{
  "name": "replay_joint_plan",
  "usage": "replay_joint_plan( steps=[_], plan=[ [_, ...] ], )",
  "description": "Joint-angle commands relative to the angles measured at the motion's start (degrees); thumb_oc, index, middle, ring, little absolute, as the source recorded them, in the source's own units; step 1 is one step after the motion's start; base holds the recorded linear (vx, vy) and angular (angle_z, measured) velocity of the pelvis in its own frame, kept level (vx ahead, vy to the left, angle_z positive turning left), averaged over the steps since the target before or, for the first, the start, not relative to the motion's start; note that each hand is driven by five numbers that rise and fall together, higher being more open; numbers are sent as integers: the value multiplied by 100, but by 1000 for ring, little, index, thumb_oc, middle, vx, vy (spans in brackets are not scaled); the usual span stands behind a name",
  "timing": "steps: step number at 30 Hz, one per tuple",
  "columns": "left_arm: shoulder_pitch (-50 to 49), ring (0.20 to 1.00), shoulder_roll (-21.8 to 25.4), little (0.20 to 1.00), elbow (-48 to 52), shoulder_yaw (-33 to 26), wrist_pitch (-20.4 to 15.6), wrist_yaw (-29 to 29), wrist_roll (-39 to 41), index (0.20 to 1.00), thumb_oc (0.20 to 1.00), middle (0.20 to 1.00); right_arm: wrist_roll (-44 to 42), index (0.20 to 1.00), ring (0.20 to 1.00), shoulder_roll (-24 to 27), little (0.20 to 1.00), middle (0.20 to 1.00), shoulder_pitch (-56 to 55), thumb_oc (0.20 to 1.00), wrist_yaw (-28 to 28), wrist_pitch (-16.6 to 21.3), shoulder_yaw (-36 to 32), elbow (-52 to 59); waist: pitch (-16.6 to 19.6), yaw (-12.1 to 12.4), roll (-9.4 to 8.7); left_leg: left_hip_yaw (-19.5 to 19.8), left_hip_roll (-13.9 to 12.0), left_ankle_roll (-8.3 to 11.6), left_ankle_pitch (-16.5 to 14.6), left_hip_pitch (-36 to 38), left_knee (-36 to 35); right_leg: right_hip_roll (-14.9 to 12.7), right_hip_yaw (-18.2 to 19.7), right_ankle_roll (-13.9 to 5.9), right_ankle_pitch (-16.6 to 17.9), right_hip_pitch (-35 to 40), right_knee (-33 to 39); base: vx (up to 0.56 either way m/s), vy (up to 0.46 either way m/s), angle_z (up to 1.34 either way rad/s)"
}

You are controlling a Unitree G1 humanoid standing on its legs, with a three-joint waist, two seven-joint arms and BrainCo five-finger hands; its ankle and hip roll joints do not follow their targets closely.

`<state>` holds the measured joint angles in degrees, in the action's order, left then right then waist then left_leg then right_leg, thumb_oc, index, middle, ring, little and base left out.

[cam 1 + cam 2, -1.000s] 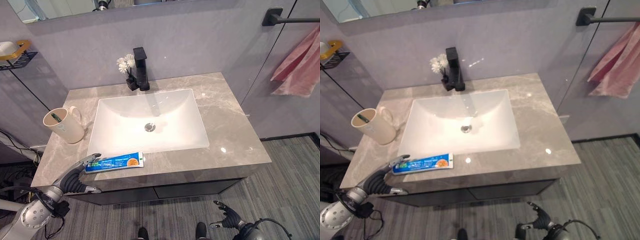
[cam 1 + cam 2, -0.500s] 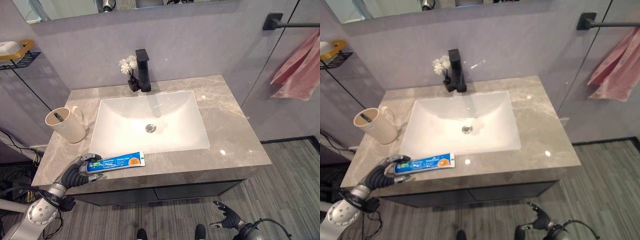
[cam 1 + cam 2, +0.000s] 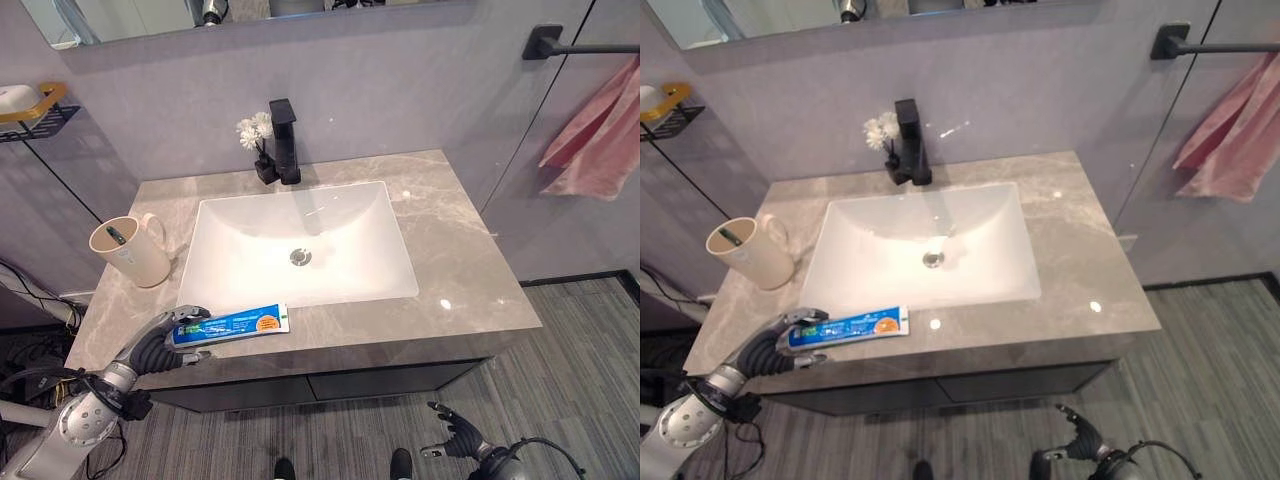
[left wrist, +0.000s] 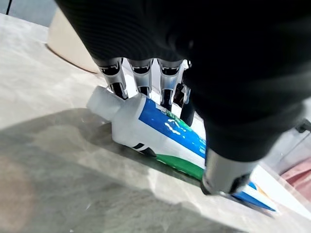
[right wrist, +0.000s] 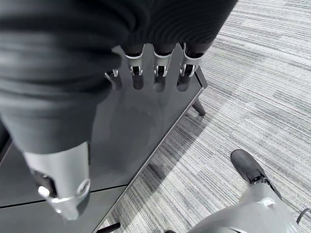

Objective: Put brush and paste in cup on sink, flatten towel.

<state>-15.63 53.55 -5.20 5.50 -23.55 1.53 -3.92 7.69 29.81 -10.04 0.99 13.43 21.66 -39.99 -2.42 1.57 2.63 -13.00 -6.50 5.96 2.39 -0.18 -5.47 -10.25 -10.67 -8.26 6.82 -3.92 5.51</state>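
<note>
At far left we see the cup (image 3: pixel 128 251) standing on the surface (image 3: pixel 470 275) with the brush (image 3: pixel 115 235) inside it. Nearer the front edge, the left robot hand (image 3: pixel 160 345) curls its fingers (image 4: pixel 142 75) and thumb around the cap end of the paste (image 3: pixel 232 324), which lies flat before the sink (image 3: pixel 300 245). Low at right, the right robot hand (image 3: pixel 455 436) hangs relaxed and empty. The towel (image 3: pixel 598 135) hangs bunched at far right.

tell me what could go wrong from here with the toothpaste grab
The left hand is curling onto only the cap end of the toothpaste tube, so the long tube may droop or slip when lifted. The tube lies near the counter's front edge and could get nudged off. The cup already holds a toothbrush, crowding insertion.
</note>
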Motion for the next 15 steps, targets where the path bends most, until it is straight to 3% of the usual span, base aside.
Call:
replay_joint_plan(
  steps=[1,15],
  plan=[
    [134,715,76,715,36,422,-112,-157,-310,715,715,715,102,1000,1000,130,1000,1000,280,1000,-149,246,83,192,-222,-188,-181,97,78,-64,77,4,47,-301,25,-417,269,292,-61,0,0,0],
    [249,605,10,605,-98,665,-126,10,-772,605,605,605,89,1000,1000,139,1000,1000,315,1000,-226,258,72,245,-270,-208,-238,107,64,-70,59,-4,47,-273,39,-411,233,258,-87,0,0,0]
  ],
)
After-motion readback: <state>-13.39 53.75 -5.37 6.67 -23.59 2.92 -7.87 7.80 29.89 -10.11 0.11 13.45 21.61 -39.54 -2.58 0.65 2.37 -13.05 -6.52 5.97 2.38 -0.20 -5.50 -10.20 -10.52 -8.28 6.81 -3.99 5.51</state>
